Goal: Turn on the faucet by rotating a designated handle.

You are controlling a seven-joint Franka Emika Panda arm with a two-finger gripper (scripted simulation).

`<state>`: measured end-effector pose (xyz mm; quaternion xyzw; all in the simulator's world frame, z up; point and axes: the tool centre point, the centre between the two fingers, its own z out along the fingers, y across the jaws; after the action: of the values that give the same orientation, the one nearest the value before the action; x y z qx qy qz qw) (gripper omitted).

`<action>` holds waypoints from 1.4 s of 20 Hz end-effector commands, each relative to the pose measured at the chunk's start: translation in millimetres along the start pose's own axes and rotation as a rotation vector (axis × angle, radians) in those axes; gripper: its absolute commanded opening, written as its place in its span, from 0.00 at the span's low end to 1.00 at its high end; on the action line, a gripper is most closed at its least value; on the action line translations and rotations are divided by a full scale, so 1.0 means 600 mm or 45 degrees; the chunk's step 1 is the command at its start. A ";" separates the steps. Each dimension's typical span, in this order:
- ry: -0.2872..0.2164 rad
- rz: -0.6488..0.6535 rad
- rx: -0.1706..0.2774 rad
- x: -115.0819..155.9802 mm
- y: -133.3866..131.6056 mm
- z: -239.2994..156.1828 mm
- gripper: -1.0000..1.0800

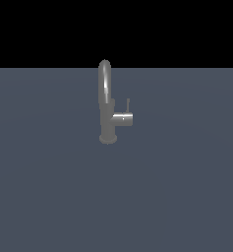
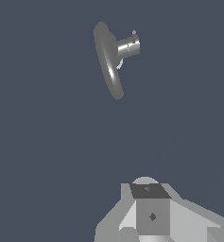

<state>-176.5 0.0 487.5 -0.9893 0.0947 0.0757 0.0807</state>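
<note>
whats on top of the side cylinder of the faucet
The thin handle rises upright from the side cylinder of the faucet. Nothing else sits there; its joint is too small to see.

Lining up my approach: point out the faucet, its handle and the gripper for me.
faucet (image 1: 104, 86): exterior view, on the arched spout's upright stretch.
handle (image 1: 128, 105): exterior view, mid-rod above the side cylinder.
gripper (image 2: 151, 215): wrist view, on the grey body; jaws not visible.

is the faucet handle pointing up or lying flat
Up: the handle rises vertically from the side cylinder of the faucet.
</note>
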 end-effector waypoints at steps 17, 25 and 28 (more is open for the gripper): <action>-0.347 0.325 0.311 0.188 -0.005 0.048 0.00; -0.509 0.474 0.457 0.268 0.004 0.087 0.00; -0.571 0.531 0.514 0.297 0.008 0.105 0.00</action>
<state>-20.6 -23.0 403.0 -0.8815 0.2777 0.2745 0.2655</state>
